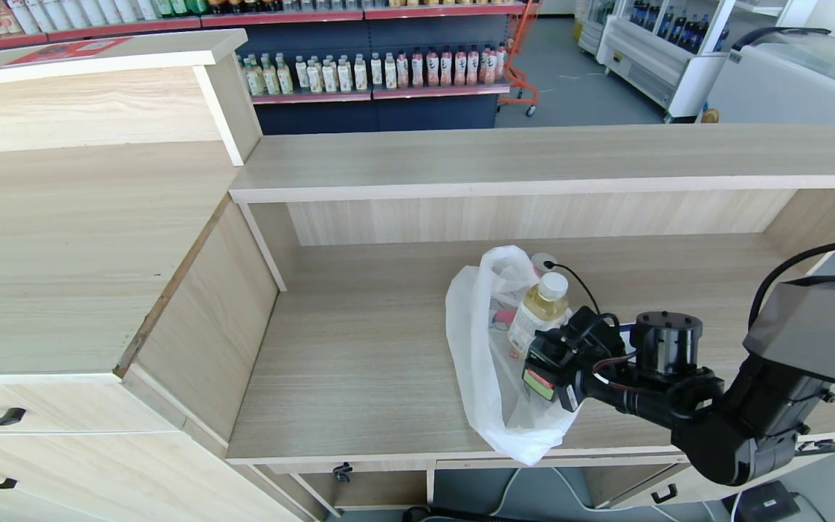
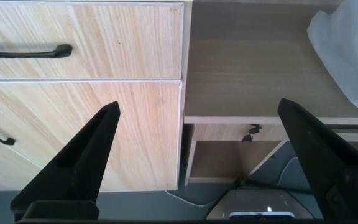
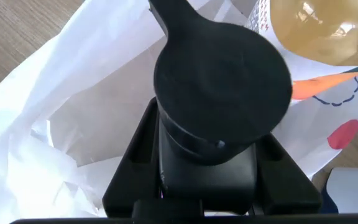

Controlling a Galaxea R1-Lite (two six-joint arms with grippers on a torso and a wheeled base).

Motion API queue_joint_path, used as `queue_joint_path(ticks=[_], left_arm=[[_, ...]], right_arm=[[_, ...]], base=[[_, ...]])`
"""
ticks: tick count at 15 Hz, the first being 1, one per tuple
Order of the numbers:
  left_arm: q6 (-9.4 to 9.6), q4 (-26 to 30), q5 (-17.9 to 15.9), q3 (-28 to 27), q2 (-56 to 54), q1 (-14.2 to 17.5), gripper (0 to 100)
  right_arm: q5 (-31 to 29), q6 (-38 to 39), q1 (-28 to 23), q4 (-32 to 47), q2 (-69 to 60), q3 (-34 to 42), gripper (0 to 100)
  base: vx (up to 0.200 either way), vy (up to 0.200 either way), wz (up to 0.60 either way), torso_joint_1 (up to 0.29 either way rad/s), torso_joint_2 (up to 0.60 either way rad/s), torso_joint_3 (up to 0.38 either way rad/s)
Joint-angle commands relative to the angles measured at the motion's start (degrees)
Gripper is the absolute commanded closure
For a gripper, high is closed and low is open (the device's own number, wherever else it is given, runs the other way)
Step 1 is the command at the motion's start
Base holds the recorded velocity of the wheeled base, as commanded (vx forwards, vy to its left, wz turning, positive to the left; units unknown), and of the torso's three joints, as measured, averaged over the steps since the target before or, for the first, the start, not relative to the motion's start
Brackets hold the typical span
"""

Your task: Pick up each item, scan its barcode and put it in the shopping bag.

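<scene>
A yellow drink bottle (image 1: pixel 538 310) with a white cap stands upright in the mouth of the white shopping bag (image 1: pixel 486 377) on the lower counter. My right gripper (image 1: pixel 552 365) is right beside the bottle, at the bag's opening, shut on a black pump bottle (image 3: pixel 219 81). The right wrist view has the bottle (image 3: pixel 319 28) just past the pump's head, with a red and orange printed pack (image 3: pixel 334 109) under it in the bag (image 3: pixel 73 124). My left gripper (image 2: pixel 197 168) hangs open and holds nothing, low in front of the drawers (image 2: pixel 79 43), far from the bag (image 2: pixel 350 43).
The lower counter (image 1: pixel 359 362) is boxed in by a raised shelf (image 1: pixel 533 156) behind and a tall cabinet (image 1: pixel 62 239) to the left. A black cable (image 1: pixel 583 284) runs from a white round fitting (image 1: pixel 544 261) behind the bag. Store shelves of bottles stand beyond.
</scene>
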Motion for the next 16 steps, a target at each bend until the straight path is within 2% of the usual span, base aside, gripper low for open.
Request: queue_joint_path(ticks=[1, 8, 9, 13, 16], left_arm=[[0.05, 0.0, 0.0, 0.0, 0.0, 0.0, 0], [0.05, 0.0, 0.0, 0.0, 0.0, 0.0, 0], [-0.04, 0.0, 0.0, 0.0, 0.0, 0.0, 0], [-0.04, 0.0, 0.0, 0.0, 0.0, 0.0, 0], [0.05, 0.0, 0.0, 0.0, 0.0, 0.0, 0]], right_arm=[[0.0, 0.1, 0.0, -0.3, 1.2, 0.0, 100], [0.0, -0.2, 0.1, -2.4, 2.1, 0.6, 100], [0.1, -0.2, 0.1, -2.5, 2.0, 1.0, 0], [0.1, 0.3, 0.1, -1.8, -2.6, 1.1, 0], [0.3, 0.3, -0.1, 6.0, -14.7, 1.4, 0]], base=[[0.0, 0.0, 0.0, 0.0, 0.0, 0.0], [0.0, 0.0, 0.0, 0.0, 0.0, 0.0], [0.0, 0.0, 0.0, 0.0, 0.0, 0.0], [0.0, 0.0, 0.0, 0.0, 0.0, 0.0], [0.0, 0.0, 0.0, 0.0, 0.0, 0.0]])
